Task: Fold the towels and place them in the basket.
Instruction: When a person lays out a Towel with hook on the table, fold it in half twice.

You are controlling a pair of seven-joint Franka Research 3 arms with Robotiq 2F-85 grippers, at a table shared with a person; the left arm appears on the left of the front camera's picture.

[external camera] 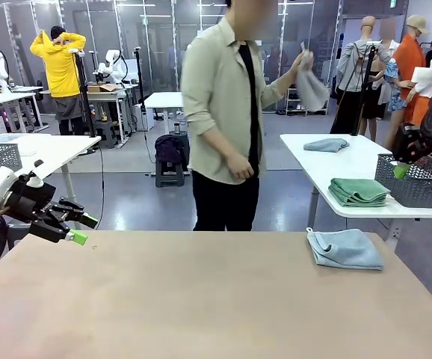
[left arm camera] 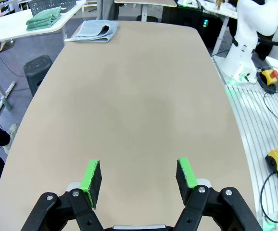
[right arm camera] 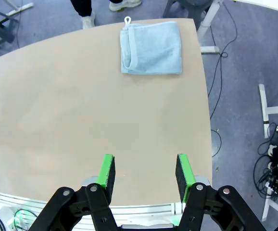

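The left gripper and right gripper are hovering spread wide and empty, a folded blue towel lying at the tabletop's far right corner.

lab with rows of white worktables

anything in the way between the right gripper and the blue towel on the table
Nothing visible does. Bare table lies between the open right gripper and the folded blue towel, which lies flat near the table's edge.
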